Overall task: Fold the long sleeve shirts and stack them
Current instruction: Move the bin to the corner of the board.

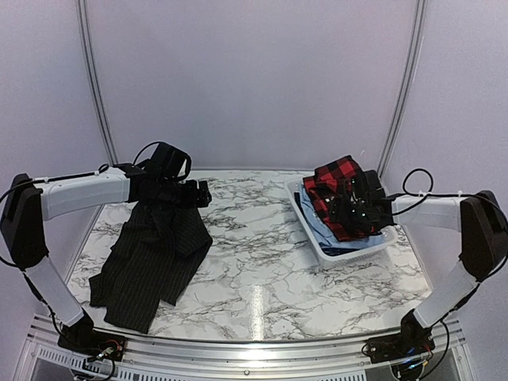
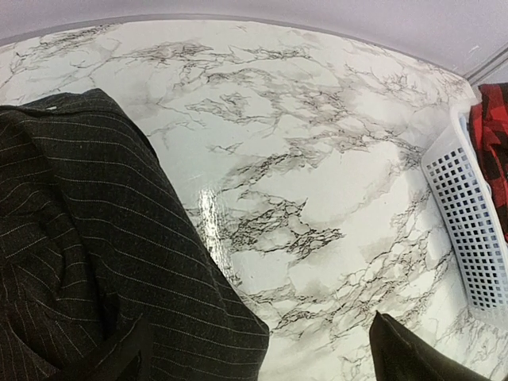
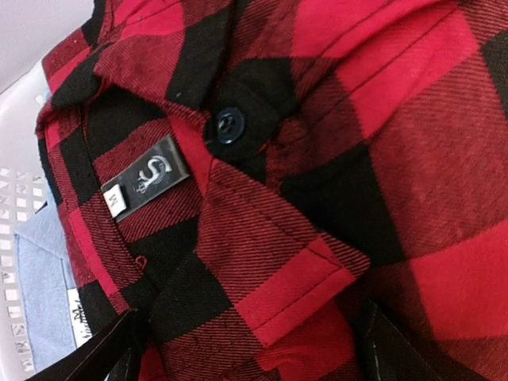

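The black pinstriped long sleeve shirt (image 1: 151, 262) lies crumpled on the left of the marble table, its upper part bunched up under my left arm. My left gripper (image 1: 202, 193) is just past its right edge, open; in the left wrist view the left finger is over the shirt, and nothing is between the fingers of the gripper (image 2: 258, 329). The red-and-black checked shirt (image 1: 333, 178) sits heaped in the white basket (image 1: 313, 238). My right gripper (image 1: 349, 213) is pressed down into it, open, its collar (image 3: 317, 159) lying between the fingers of the gripper (image 3: 254, 349).
A light blue garment (image 1: 317, 226) lies under the checked shirt in the basket (image 3: 20, 198). The basket's lattice wall (image 2: 468, 230) stands at the right of the left wrist view. Bare marble (image 1: 254, 238) lies between the black shirt and the basket. Pale walls close the back.
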{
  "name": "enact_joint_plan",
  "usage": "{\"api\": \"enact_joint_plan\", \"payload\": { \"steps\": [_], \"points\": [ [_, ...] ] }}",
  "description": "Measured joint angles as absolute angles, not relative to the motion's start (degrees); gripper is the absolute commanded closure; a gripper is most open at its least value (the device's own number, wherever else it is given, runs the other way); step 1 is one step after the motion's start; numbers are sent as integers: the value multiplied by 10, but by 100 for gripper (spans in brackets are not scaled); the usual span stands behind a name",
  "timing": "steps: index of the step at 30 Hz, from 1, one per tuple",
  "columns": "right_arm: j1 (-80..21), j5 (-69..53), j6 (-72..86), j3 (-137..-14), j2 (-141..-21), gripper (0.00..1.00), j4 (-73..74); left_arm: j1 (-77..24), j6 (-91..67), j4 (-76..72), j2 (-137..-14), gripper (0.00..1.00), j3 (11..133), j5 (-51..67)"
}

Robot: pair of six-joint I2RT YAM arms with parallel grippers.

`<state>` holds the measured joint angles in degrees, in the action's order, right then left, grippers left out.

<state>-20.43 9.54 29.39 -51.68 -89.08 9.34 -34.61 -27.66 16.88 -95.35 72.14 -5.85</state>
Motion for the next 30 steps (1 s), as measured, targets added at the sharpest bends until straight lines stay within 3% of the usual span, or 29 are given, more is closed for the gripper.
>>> {"api": "enact_joint_plan", "payload": {
  "steps": [5,13,19,25,30],
  "points": [
    [-221,127,286,-517,-854,8,148,-349,-281,166,-957,1,721,-53],
    [-381,143,258,-654,-854,7,196,-354,-286,165,-954,1,721,-50],
    [-453,93,249,-723,-937,7,169,-355,-294,163,-925,1,708,-55],
    [-453,65,248,-727,-1069,7,155,-355,-296,160,-889,1,687,-65],
    [-404,60,253,-711,-1093,7,143,-355,-296,160,-870,1,660,-70]
  ]
}}
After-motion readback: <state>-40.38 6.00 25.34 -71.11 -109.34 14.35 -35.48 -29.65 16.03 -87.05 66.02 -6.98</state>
